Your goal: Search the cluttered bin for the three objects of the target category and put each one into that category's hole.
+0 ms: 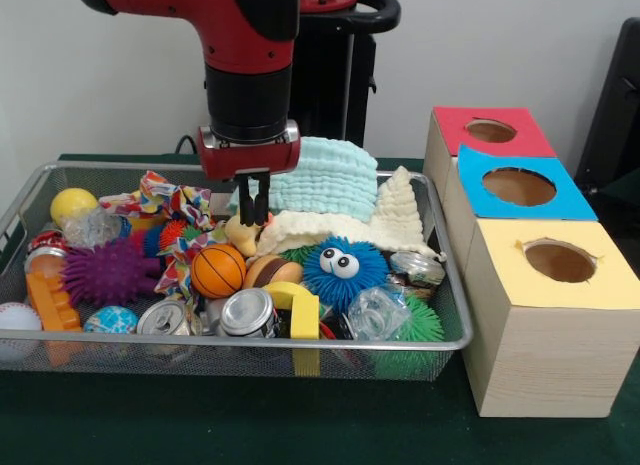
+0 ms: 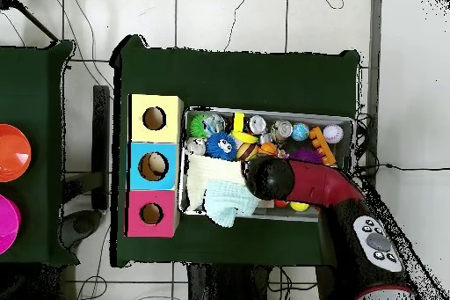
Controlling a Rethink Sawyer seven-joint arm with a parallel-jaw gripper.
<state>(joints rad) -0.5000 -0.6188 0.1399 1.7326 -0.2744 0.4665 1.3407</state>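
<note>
A wire mesh bin (image 1: 452,285) holds a jumble of toys, cans and cloths. My gripper (image 1: 256,217) hangs over the middle of the bin, open by a narrow gap and holding nothing. Its tips sit just above a tan soft toy (image 1: 238,235), in front of a light blue cloth (image 1: 325,175). Close by lie a small basketball (image 1: 217,270), a blue fuzzy ball with eyes (image 1: 343,269) and a silver can (image 1: 247,312). Right of the bin stand three boxes with holes: red (image 1: 520,135), blue (image 1: 480,177), yellow (image 1: 500,255). In the overhead view the arm (image 2: 308,182) covers the gripper.
A cream cloth (image 1: 392,220), a purple spiky ball (image 1: 105,273), a yellow ball (image 1: 73,205), a colourful rope toy (image 1: 165,197), a baseball (image 1: 18,320) and more cans (image 1: 165,318) crowd the bin. From overhead, the boxes (image 2: 132,166) stand left of the bin rim (image 2: 268,112).
</note>
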